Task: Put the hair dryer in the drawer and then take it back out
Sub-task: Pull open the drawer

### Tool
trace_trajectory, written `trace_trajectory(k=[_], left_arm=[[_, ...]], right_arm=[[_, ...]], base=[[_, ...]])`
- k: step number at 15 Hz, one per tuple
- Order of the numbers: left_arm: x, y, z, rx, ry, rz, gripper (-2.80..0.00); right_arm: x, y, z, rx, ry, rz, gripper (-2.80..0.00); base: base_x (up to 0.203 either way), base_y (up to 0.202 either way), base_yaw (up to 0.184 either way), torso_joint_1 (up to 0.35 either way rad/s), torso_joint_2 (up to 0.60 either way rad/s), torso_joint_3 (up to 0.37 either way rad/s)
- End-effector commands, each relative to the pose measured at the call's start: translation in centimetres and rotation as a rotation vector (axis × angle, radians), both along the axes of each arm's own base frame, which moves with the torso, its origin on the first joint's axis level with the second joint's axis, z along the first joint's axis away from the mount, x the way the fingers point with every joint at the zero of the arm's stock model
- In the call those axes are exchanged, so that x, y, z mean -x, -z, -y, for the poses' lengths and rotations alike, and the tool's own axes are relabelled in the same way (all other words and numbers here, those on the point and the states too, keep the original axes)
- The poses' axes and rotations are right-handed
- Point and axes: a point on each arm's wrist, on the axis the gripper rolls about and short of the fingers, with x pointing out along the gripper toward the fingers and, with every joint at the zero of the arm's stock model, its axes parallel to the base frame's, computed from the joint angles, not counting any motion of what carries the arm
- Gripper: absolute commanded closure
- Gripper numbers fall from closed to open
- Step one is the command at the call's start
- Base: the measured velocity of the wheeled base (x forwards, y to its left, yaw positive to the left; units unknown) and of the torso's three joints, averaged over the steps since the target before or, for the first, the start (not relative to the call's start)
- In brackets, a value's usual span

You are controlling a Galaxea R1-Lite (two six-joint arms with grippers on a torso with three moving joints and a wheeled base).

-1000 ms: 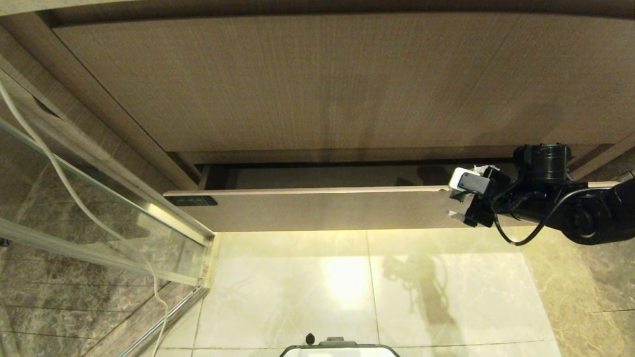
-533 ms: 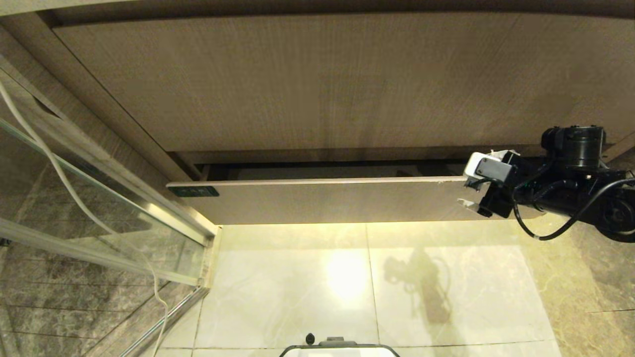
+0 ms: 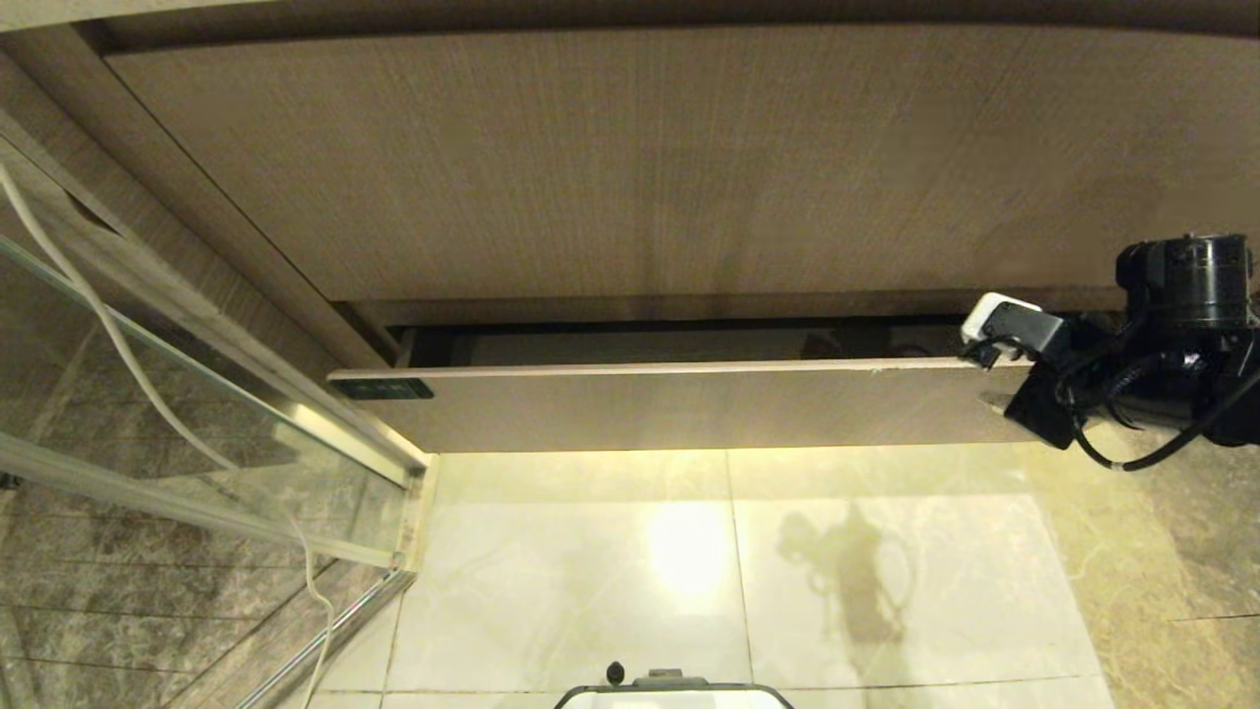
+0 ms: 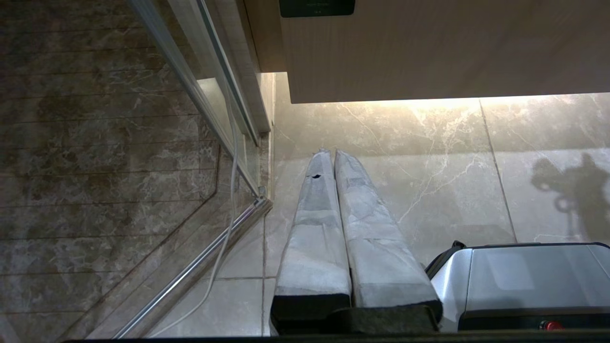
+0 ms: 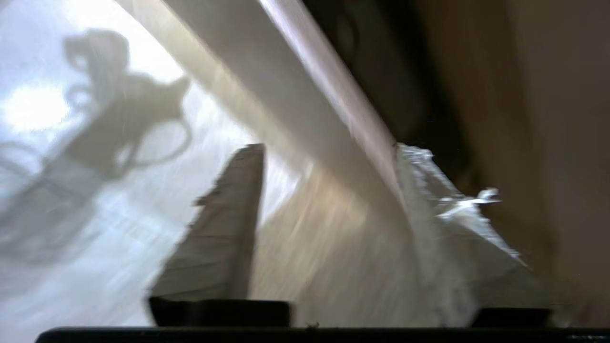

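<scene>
Far left: glass door point(image 3: 177, 433) with a white cable point(image 3: 108, 335) hanging by it. Left gripper point(image 4: 333, 157) parked low over the floor tile point(image 3: 689, 571), fingers pressed together, empty. Centre: drawer point(image 3: 650, 404) open only a crack under the wood panel point(image 3: 640, 167), dark label point(image 3: 382, 389) at its left end. Right: right gripper point(image 3: 989, 379) at the drawer's right end, fingers apart, straddling the front's top edge, one inside, one outside; can't tell if they pinch it yet. Hair dryer not visible anywhere; possibly inside the dark gap. Judgement: drawer front is stiff, thin, smooth wood, likely slides easily; grip the top edge near the end, pull straight.
</scene>
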Motion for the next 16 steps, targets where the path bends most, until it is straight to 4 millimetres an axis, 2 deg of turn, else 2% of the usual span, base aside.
trace_trajectory(k=[1,3,7,11,14,16], left_arm=[[0.0,0.0,0.0,0.000,0.000,-0.001,0.00],[0.0,0.0,0.0,0.000,0.000,-0.001,0.00],[0.0,0.0,0.0,0.000,0.000,-0.001,0.00],[0.0,0.0,0.0,0.000,0.000,-0.001,0.00],[0.0,0.0,0.0,0.000,0.000,-0.001,0.00],[0.0,0.0,0.0,0.000,0.000,-0.001,0.00]], right_arm=[[1.9,-1.2,0.4,-0.040,0.180,0.017,0.00],[2.8,-1.2,0.6,-0.156,0.293,0.045,0.00],[6.2,-0.1,0.8,-0.311,0.392,0.049,0.00],[12.5,1.1,1.3,-0.463,0.492,0.027,0.00],[17.2,1.2,1.6,-0.613,0.535,0.120,0.00],[20.8,2.0,1.8,-0.690,0.537,0.195,0.00]], base=[[0.000,0.000,0.000,0.000,0.00,0.000],[0.000,0.000,0.000,0.000,0.00,0.000],[0.000,0.000,0.000,0.000,0.00,0.000],[0.000,0.000,0.000,0.000,0.00,0.000],[0.000,0.000,0.000,0.000,0.00,0.000],[0.000,0.000,0.000,0.000,0.00,0.000]])
